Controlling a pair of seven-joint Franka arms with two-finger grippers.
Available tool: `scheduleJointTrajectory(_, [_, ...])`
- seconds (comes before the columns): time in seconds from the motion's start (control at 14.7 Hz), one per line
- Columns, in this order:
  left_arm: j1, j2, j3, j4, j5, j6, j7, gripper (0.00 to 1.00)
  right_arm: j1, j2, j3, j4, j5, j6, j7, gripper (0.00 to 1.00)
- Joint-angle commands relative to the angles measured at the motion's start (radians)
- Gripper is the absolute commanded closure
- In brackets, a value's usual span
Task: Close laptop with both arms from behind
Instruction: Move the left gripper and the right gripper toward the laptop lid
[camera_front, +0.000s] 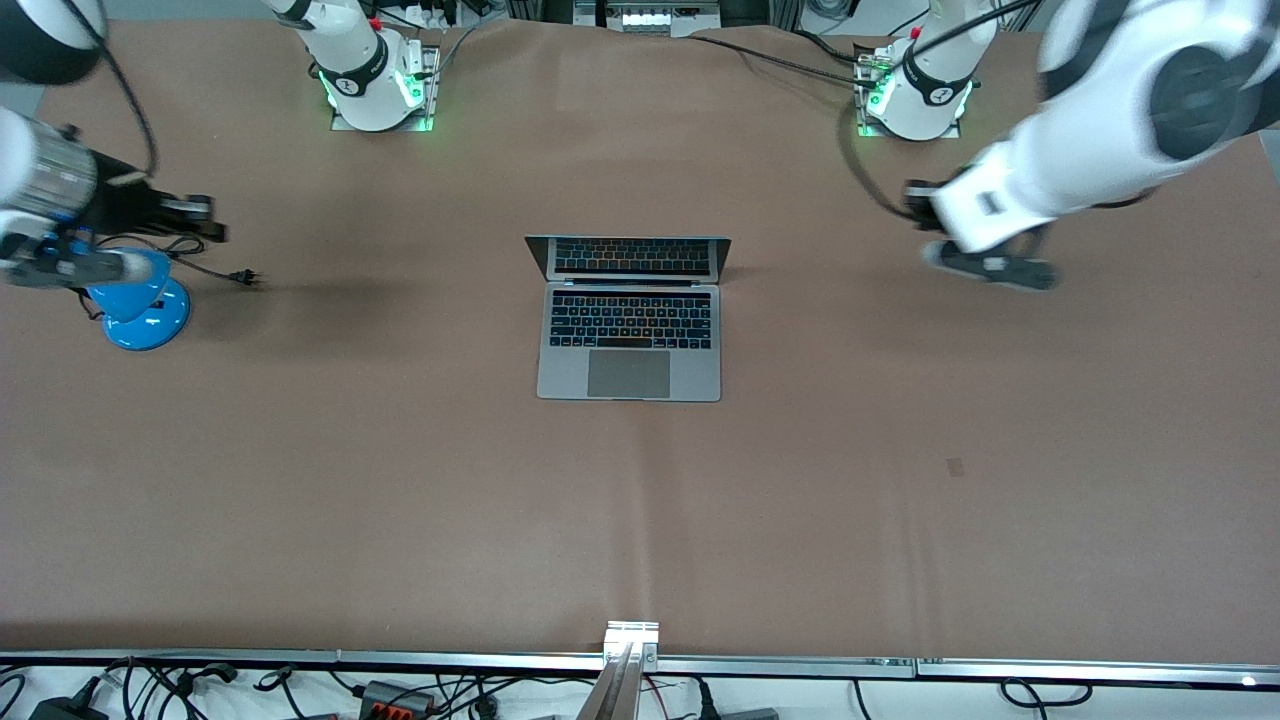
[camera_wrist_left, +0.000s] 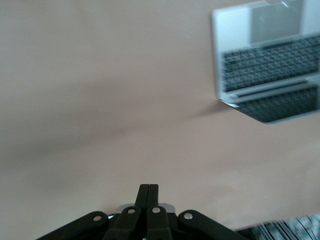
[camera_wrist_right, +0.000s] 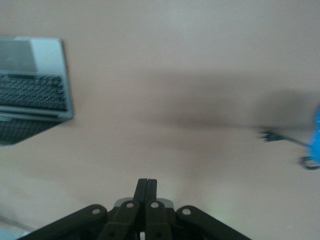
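The silver-grey laptop (camera_front: 628, 330) lies open in the middle of the table, its lid tilted up on the side toward the robots' bases. It also shows in the left wrist view (camera_wrist_left: 270, 70) and in the right wrist view (camera_wrist_right: 35, 85). My left gripper (camera_front: 918, 205) is shut and empty, up over bare table toward the left arm's end, well apart from the laptop; its shut fingers (camera_wrist_left: 149, 190) show in the left wrist view. My right gripper (camera_front: 200, 215) is shut and empty over the table toward the right arm's end; its shut fingers (camera_wrist_right: 147, 184) show in the right wrist view.
A small blue desk lamp (camera_front: 140, 305) stands under the right arm's hand, and its black cord ends in a plug (camera_front: 245, 277) on the table between the lamp and the laptop. The plug (camera_wrist_right: 270, 135) also shows in the right wrist view. Brown table surface lies all round the laptop.
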Motion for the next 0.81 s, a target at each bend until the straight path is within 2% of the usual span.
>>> scheduleJointTrajectory(0.0, [0.014,0.026,-0.066,-0.045,-0.051,0.032,-0.011,1.0,0.033,-0.03,-0.005,-0.112,0.129,-0.007,0.005,1.0])
scheduleJointTrajectory(0.07, [0.013,0.023,-0.093,-0.089,-0.079,0.058,-0.043,1.0,0.048,-0.032,-0.005,-0.139,0.168,-0.013,0.005,1.0])
scheduleJointTrajectory(0.2, [0.019,0.01,-0.222,-0.192,-0.093,0.183,-0.161,1.0,0.091,-0.03,-0.005,-0.207,0.264,-0.007,0.005,1.0])
scheduleJointTrajectory(0.27, [0.017,0.016,-0.262,-0.212,-0.093,0.223,-0.201,1.0,0.126,-0.029,-0.005,-0.244,0.313,0.007,0.005,1.0])
scheduleJointTrajectory(0.48, [0.013,0.052,-0.356,-0.332,-0.093,0.401,-0.221,1.0,0.239,-0.027,-0.005,-0.316,0.378,0.076,0.005,1.0])
scheduleJointTrajectory(0.54, [0.014,0.059,-0.368,-0.363,-0.093,0.456,-0.248,1.0,0.276,-0.027,-0.005,-0.34,0.387,0.106,0.005,1.0])
scheduleJointTrajectory(0.75, [-0.025,0.119,-0.377,-0.358,-0.085,0.521,-0.325,1.0,0.462,-0.027,-0.005,-0.412,0.407,0.279,0.018,1.0])
